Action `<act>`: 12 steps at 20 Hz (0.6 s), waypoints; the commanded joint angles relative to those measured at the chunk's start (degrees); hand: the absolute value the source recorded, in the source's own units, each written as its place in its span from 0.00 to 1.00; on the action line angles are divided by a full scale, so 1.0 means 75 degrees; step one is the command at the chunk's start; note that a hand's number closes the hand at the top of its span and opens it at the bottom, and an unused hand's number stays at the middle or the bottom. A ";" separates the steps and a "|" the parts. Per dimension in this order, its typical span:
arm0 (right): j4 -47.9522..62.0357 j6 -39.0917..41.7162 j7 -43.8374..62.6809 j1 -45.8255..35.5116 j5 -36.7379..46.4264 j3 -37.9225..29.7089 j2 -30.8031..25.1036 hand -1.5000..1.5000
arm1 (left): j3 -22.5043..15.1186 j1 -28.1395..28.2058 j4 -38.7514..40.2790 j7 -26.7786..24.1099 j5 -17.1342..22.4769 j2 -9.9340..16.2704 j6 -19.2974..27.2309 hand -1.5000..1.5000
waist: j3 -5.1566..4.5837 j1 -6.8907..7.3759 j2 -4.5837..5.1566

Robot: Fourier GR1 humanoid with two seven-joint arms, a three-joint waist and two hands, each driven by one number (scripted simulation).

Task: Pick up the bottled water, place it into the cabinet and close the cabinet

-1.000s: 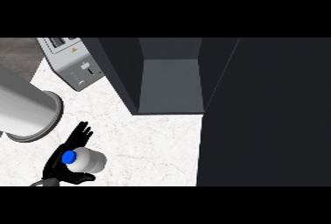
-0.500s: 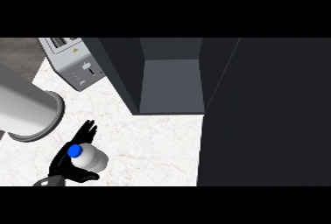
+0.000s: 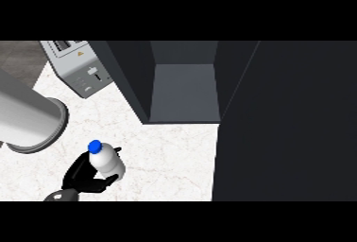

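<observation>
Counter (image 3: pixel 167 151): white marbled top, pale grey veining, filling the left and middle of the head view. Dark grey strip of another surface past its far left corner.

Toaster (image 3: pixel 82 66): silver, slotted, standing at the counter's far left corner, just beside the cabinet's left wall.

Cabinet (image 3: pixel 182 92): dark grey, open, its inside floor bare and lighter grey; sits at the far edge, middle. Its door (image 3: pixel 286 123) is a broad dark panel covering the whole right side of the view.

Large grey cylinder (image 3: pixel 28 120) with flared rim, standing upright on the counter's left part.

Bottled water (image 3: pixel 106 160): white body, blue cap, tilted with the cap pointing away and left. It is over the counter's near left part, well apart from the cabinet.

Left hand (image 3: pixel 80 177): black, fingers curled round the bottle from below and left.
</observation>
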 commanded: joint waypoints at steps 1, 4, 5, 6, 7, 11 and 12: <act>-0.0155 -0.0243 0.0434 -0.0460 -0.0179 -0.0158 0.0089 0.00 | -0.0172 0.0137 0.0072 -0.0334 0.0096 -0.0192 -0.0879 1.00 | -0.0055 0.0028 0.0036; -0.0359 -0.0243 0.0338 -0.0066 0.0119 0.0261 0.0038 0.00 | -0.0012 -0.0222 0.0526 -0.0851 -0.0029 -0.0305 -0.0086 1.00 | -0.0062 -0.0042 0.0043; 0.0021 0.0050 0.0166 -0.0232 -0.0307 -0.0306 -0.0180 0.00 | 0.0369 -0.0261 0.0264 -0.0428 0.0549 -0.0068 -0.0476 1.00 | -0.0055 -0.0004 0.0038; -0.0364 -0.0090 0.0415 -0.0119 -0.0132 -0.0064 -0.0157 0.00 | 0.0519 -0.0339 0.0556 -0.0700 0.0650 -0.0475 -0.0065 1.00 | -0.0068 -0.0057 0.0055; -0.0271 -0.0155 0.0267 0.0036 0.0076 0.0203 -0.0030 0.00 | 0.0843 -0.0116 0.0432 -0.0670 0.1015 0.0014 -0.0453 1.00 | -0.0063 -0.0013 0.0038; 0.0190 0.0064 -0.0170 -0.0090 -0.0048 -0.0062 -0.0107 0.00 | 0.1430 -0.0654 0.0955 -0.0656 0.1553 -0.0067 -0.0007 1.00 | -0.0062 -0.0065 0.0051; -0.0196 0.0023 0.0268 -0.0106 -0.0300 -0.0205 -0.0246 0.00 | 0.1352 -0.0590 0.0689 -0.0568 0.1586 -0.0286 0.0190 1.00 | -0.0056 -0.0018 0.0036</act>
